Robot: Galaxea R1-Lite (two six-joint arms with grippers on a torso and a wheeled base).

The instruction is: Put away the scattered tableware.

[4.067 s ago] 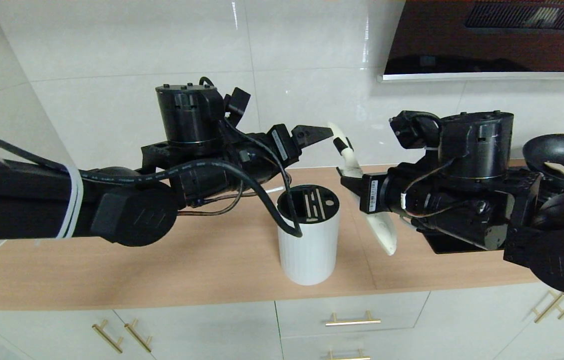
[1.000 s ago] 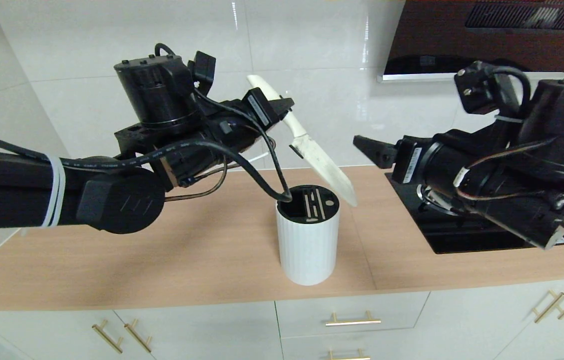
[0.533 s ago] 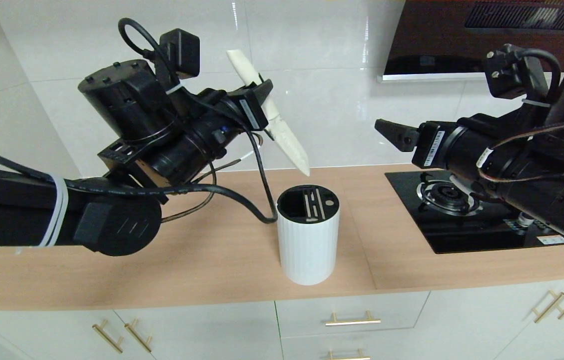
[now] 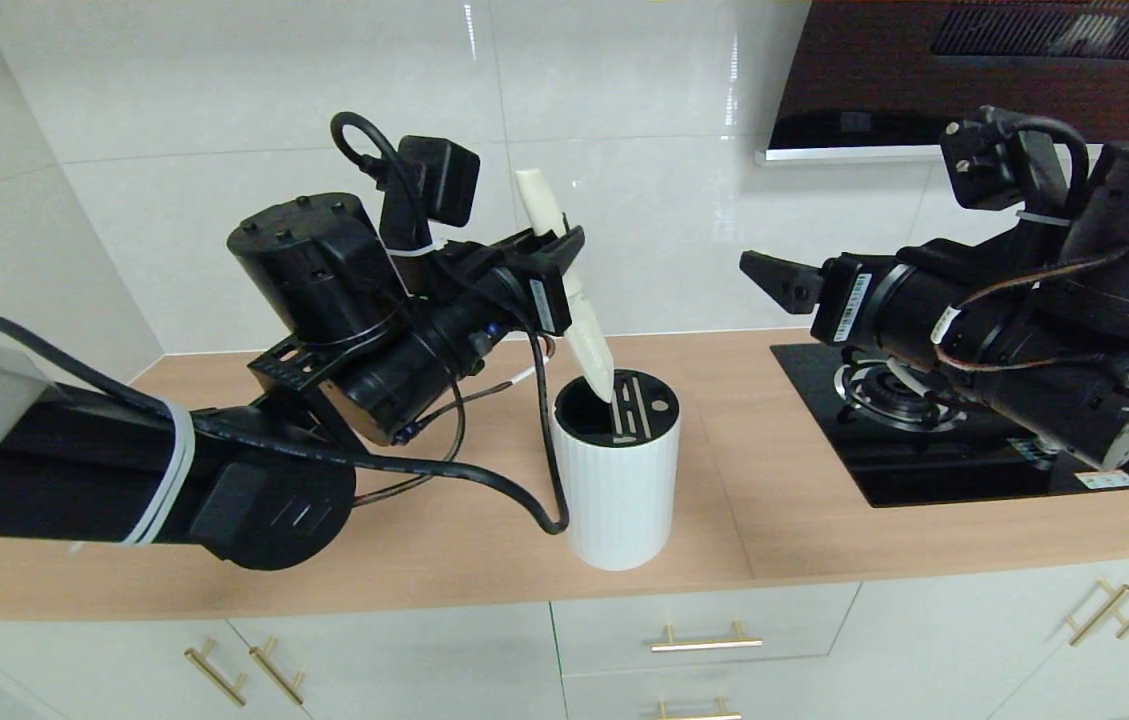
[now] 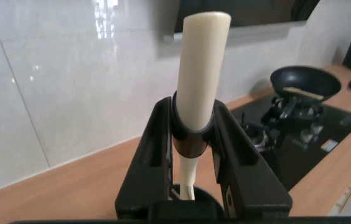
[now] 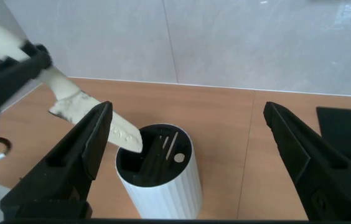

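Near counter's front edge: white ribbed cylindrical holder [image 4: 616,490] upright on pale wooden counter [image 4: 424,540]. Cream-white knife [image 4: 586,345] tilted blade-down, tip at holder's black slotted top; inside or not, cannot tell. Left gripper [image 4: 554,262] clamped on knife handle. Right gripper [image 4: 764,272] wide apart, empty, above black gas hob [image 4: 924,440] farther back.

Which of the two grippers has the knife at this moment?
The left gripper: it is shut on the white knife by its handle, blade tip pointing down at the white holder. The right gripper is open, holding nothing.
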